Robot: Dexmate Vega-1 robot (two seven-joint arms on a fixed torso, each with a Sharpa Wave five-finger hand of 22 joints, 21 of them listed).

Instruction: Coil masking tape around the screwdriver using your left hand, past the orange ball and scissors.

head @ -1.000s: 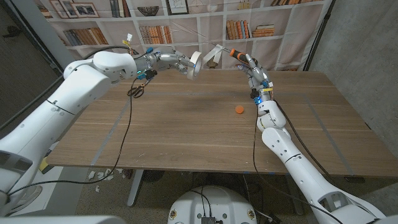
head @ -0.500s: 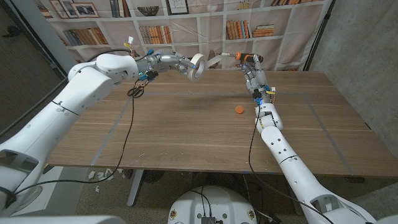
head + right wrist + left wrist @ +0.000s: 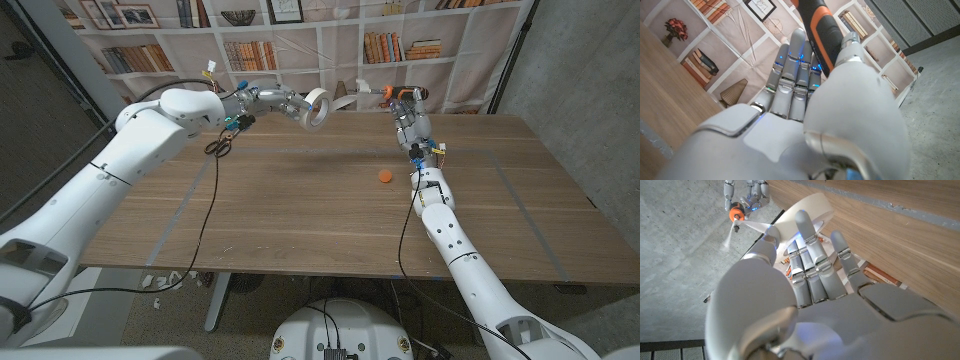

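In the head view both arms are raised over the far edge of the wooden table (image 3: pixel 300 210). The left hand (image 3: pixel 285 101) pinches the roll of masking tape (image 3: pixel 317 107) between thumb and fingertips, held off the table at far centre, and a pale strip of tape (image 3: pixel 343 101) runs from the roll rightward to the screwdriver (image 3: pixel 398 95), which the right hand (image 3: pixel 407 115) grips by its orange and black handle at far right of centre. The orange ball (image 3: pixel 384 177) lies on the table nearer than the right hand, and the scissors (image 3: pixel 220 146) lie at far left, beneath the left arm. In the left wrist view the left hand's (image 3: pixel 810 295) thumb and fingertips pinch the roll's edge, and the strip (image 3: pixel 752 226) reaches the screwdriver (image 3: pixel 735 216); the shaft looks partly wrapped, though it is too small to be sure. In the right wrist view the right hand (image 3: pixel 805 95) pinches the screwdriver's handle (image 3: pixel 821 37) between thumb and nearly straight fingers.
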